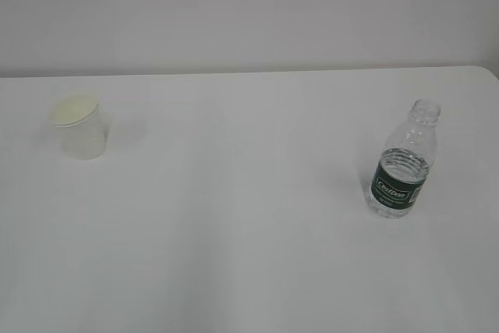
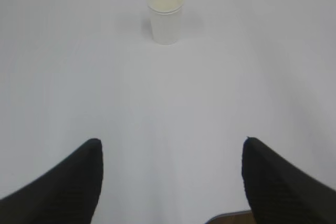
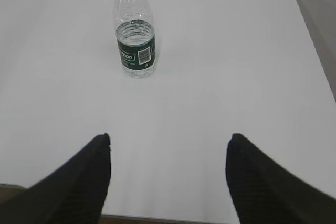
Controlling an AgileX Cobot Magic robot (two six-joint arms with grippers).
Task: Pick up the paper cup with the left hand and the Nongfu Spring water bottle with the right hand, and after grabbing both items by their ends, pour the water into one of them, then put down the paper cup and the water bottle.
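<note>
**Both hands spread, nothing held**

Paper cup [image 1: 78, 128] upright, left of frame on white bench [image 1: 234, 232]. Water bottle [image 1: 404, 163] upright at right, uncapped. Left hand [image 2: 172, 182] and right hand [image 3: 168, 174] spread wide, well short of both.

White tabletop [image 1: 249, 255] spreads out ahead of and under my pincers, plain, matte. Pale wall [image 1: 249, 5] stands beyond its far edge.
</note>
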